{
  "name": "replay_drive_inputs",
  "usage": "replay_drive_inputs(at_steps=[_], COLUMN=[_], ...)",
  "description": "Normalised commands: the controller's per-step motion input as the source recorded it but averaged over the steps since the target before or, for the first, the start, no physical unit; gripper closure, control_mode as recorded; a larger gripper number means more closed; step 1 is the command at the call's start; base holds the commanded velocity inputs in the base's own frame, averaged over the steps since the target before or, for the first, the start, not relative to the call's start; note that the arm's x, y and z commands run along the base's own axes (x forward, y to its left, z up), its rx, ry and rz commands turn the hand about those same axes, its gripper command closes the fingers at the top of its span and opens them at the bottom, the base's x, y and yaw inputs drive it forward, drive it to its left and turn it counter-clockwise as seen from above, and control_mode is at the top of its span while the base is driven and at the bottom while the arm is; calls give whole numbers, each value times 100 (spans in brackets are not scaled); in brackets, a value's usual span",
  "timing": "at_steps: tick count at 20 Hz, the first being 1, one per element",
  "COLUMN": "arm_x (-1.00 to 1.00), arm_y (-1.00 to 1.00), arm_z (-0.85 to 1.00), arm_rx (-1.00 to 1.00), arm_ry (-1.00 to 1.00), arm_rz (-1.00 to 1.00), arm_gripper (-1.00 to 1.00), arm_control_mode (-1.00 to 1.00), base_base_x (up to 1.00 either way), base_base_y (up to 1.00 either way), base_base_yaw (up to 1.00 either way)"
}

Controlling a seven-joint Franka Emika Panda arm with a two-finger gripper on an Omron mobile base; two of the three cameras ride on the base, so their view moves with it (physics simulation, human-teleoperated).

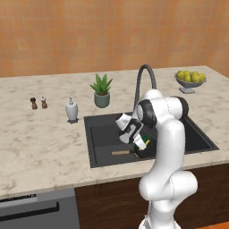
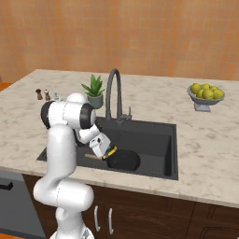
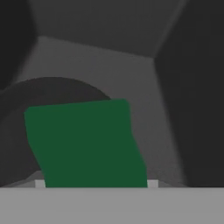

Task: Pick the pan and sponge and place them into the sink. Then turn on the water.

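The tool [image 2: 108,152] is clamped on the sponge [image 3: 85,144], green scrub face toward the hand camera, held low inside the sink [image 2: 154,140] directly above the pan [image 2: 123,159], so release looks like a short drop. The pan's wooden handle [image 1: 120,152] points left; the fingertips are hidden behind the sponge, and beyond them the faucet [image 2: 113,93] has no visible stream.

White arm folded forward from its base, upper link upright, elbow high, forearm angled downward. Gripper [image 2: 109,152] points down and to the robot's right, its fingers closed on the sponge [image 3: 85,144].
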Motion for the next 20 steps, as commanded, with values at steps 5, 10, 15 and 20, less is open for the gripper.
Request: replay_drive_inputs(at_steps=[5,10,15,20], arm_x=[17,16,34,28], arm_y=[-9,-25,-19,-17], arm_z=[-54,-56,-39,-34], arm_rx=[0,0,0,0], arm_ry=[2,0,0,0], arm_rz=[0,0,0,0], arm_gripper=[100,100,100,100], arm_control_mode=[-100,-100,-100,-100], base_base_x=[0,0,0,0], base_base_y=[0,0,0,0], base_base_yaw=[0,0,0,0])
